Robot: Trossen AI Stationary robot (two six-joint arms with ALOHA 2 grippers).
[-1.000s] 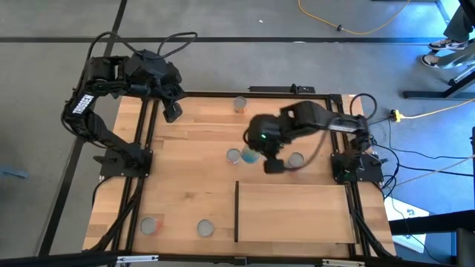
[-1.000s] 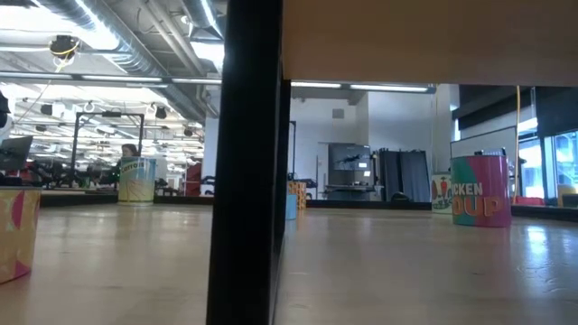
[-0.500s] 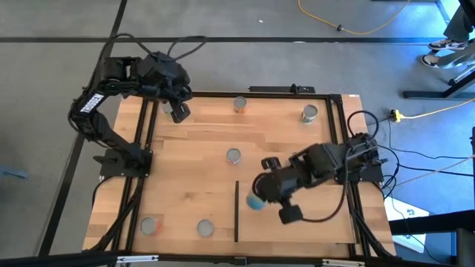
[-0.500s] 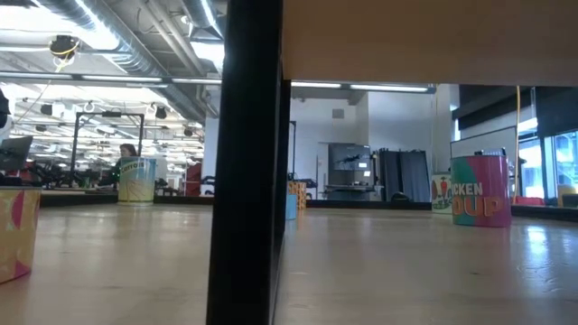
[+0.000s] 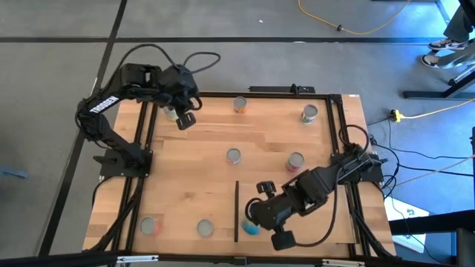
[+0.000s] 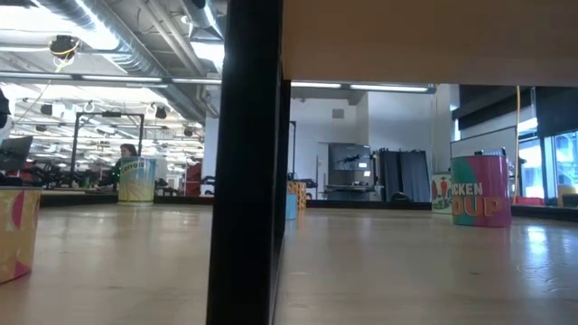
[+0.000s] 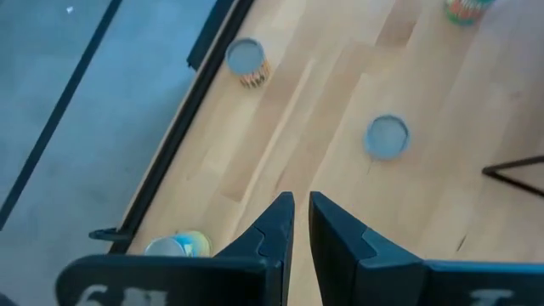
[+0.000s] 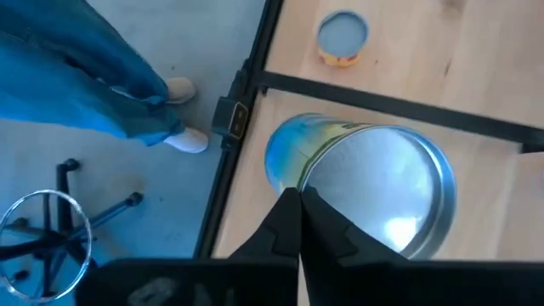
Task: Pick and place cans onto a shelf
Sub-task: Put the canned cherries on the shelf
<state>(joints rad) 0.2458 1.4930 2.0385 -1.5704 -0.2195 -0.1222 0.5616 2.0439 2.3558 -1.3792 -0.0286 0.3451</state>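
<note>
We've got the right hand (image 5: 261, 220) clamped shut on a blue can (image 5: 252, 227) over the shelf (image 5: 312, 200) near 6 o'clock, so next is probably setting it down and letting go, left hand (image 5: 185, 121) idling nearly closed and empty around 10.

the black-framed wooden counter (image 5: 193, 178) carries the shelf (image 5: 326, 230), a light board lying flat at one corner with its dark strip toward the middle. seven cans stand on the bare wood: three near the far edge (image 5: 240, 104) (image 5: 309, 113), two mid-counter (image 5: 234, 156) (image 5: 295, 160), two along the near edge (image 5: 151, 225) (image 5: 205, 228).
</note>
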